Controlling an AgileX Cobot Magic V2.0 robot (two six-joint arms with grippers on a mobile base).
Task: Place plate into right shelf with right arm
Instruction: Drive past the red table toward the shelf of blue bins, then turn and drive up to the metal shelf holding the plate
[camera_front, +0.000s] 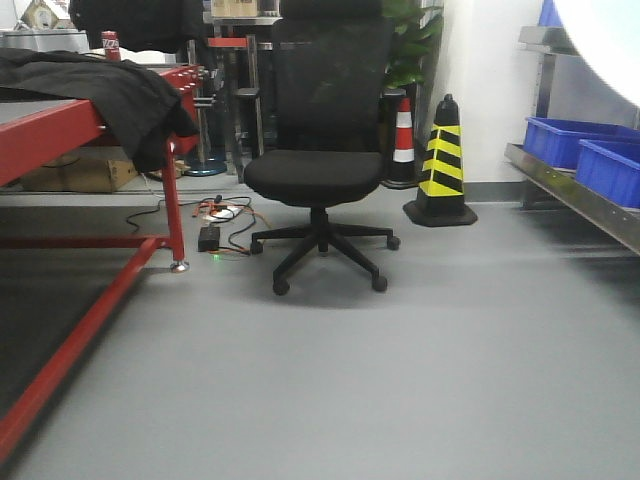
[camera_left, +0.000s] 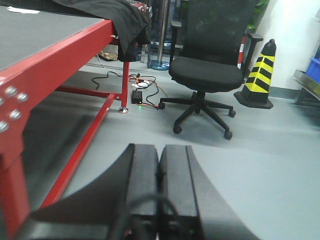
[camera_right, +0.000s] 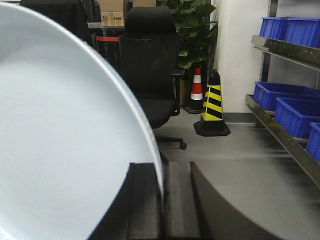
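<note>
Grey floor (camera_front: 400, 380), black office chair (camera_right: 150, 75) ahead; right gripper (camera_right: 162, 172) clamped on rim of round glossy white plate (camera_right: 60, 140); shiny stainless-steel shelf with blue bins (camera_right: 280, 136) lies to its right; left gripper (camera_left: 159, 157) closed, empty

I saw the plate (camera_right: 60, 140) was plain glossy white, without any mark. The right shelf (camera_right: 280, 47) was shiny silver steel and its bins (camera_right: 295, 110) were blue. The cone (camera_front: 441, 160) carried black and yellow slanted stripes, the smaller cone (camera_front: 403, 130) red and white bands. The chair (camera_front: 315, 170) was black, the counter (camera_left: 65, 55) red-framed with a dark top, the floor (camera_front: 400, 380) grey.
</note>
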